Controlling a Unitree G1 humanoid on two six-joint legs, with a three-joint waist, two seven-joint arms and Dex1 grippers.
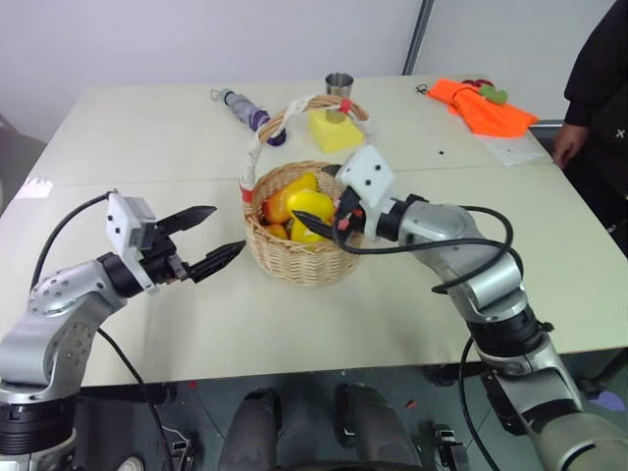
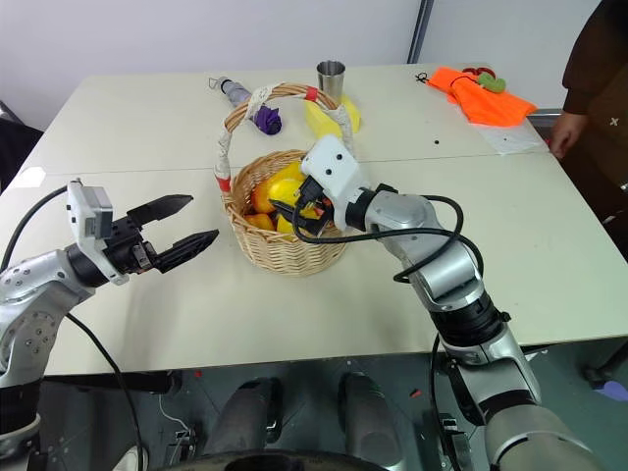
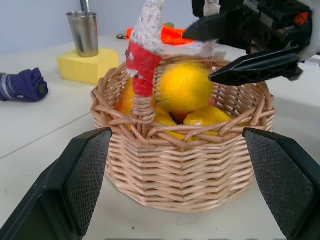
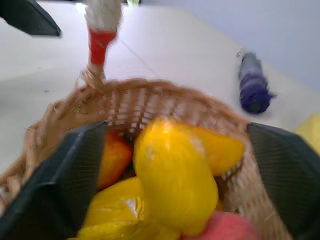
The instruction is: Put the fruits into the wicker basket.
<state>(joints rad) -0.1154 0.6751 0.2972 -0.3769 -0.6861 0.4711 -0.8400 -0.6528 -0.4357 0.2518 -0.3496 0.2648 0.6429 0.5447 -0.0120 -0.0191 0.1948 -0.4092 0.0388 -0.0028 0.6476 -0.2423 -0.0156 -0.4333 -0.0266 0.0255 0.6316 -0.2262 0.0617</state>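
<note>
Several yellow and red-orange fruits (image 1: 306, 208) heaped inside the wicker basket (image 1: 297, 257), centre of the frame, tall handle arching to upper left. Right gripper (image 1: 332, 225) poised over the basket's right rim, fingers spread wide, a yellow fruit between them in the wrist view, touching or not impossible to tell. Left gripper (image 1: 210, 238) just left of the basket, fingers apart, holding nothing. Bare white table (image 1: 147, 324) open toward the lower edge. Further up: yellow sponge block (image 1: 334, 132), steel cup (image 1: 340, 86), purple folded umbrella (image 1: 247, 111), orange cloth (image 1: 483, 106) upper right. Person (image 1: 599, 108) at the far right edge.
</note>
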